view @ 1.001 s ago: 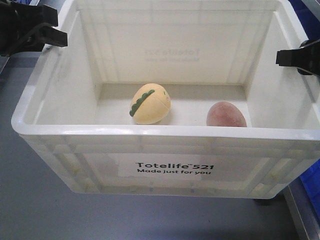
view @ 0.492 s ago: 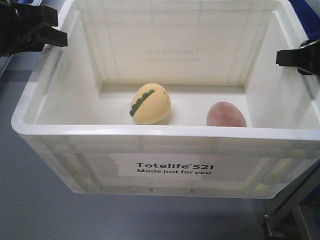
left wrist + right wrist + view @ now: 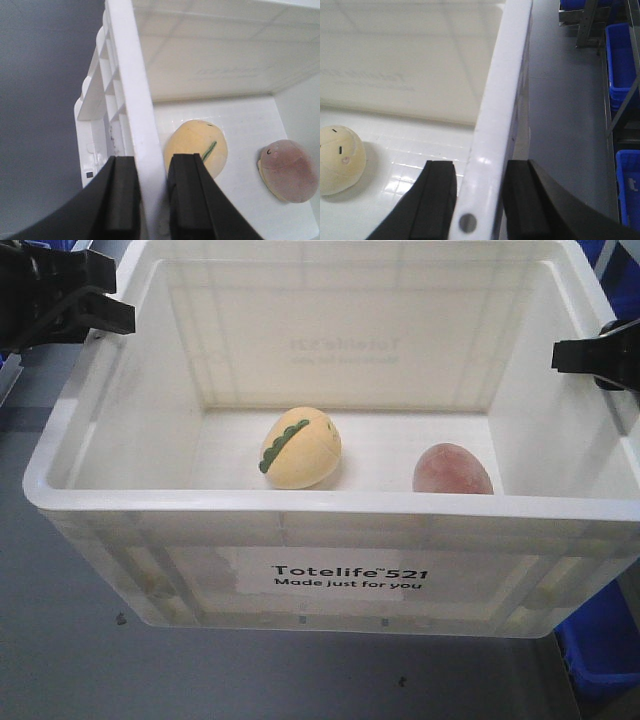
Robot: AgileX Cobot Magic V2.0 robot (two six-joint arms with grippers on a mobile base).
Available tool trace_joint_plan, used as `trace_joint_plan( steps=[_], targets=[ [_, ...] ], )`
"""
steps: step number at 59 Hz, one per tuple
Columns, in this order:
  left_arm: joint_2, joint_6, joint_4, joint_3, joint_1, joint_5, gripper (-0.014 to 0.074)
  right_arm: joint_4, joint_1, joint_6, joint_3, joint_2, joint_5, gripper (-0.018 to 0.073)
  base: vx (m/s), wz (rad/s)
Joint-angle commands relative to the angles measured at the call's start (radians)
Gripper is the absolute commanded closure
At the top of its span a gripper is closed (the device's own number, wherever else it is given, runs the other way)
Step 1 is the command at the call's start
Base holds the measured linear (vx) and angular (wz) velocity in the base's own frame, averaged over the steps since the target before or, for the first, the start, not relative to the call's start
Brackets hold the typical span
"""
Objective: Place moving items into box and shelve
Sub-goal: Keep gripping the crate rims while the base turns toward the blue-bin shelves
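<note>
The white box (image 3: 330, 502) with "Totelife 521" print fills the front view and hangs above the grey floor. Inside lie the pale yellow toy (image 3: 300, 448) with a green stripe and the reddish-brown toy (image 3: 452, 469). My left gripper (image 3: 95, 315) is shut on the box's left rim (image 3: 130, 75), one finger inside and one outside, as the left wrist view (image 3: 152, 165) shows. My right gripper (image 3: 580, 355) is shut on the right rim (image 3: 505, 75), as the right wrist view (image 3: 480, 172) shows. Both toys show in the left wrist view, yellow (image 3: 192, 145) and brown (image 3: 287, 170).
Grey floor lies under and around the box. A blue bin (image 3: 600, 640) shows at the lower right of the front view. More blue bins (image 3: 620, 60) and a metal rack frame (image 3: 585, 25) stand to the right in the right wrist view.
The floor under the box has shifted; the metal frame leg at the lower right has gone and a blue bin has come in. Box, toys and grippers keep their places.
</note>
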Motion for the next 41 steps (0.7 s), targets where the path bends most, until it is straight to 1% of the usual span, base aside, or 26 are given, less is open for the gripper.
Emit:
trace_joint_plan(
  steps=[1,41],
  targets=[
    [-0.040,0.015,-0.081,-0.039,-0.009,-0.108,0.0603,0.045,-0.002,-0.003,-0.046,-0.024,-0.132,0.0565,0.32,0.02],
    [-0.040,0.015,-0.081,-0.039,-0.009,-0.109,0.0603,0.045,-0.002,-0.003,-0.046,-0.024,-0.132,0.0565,0.29,0.06]
  ],
)
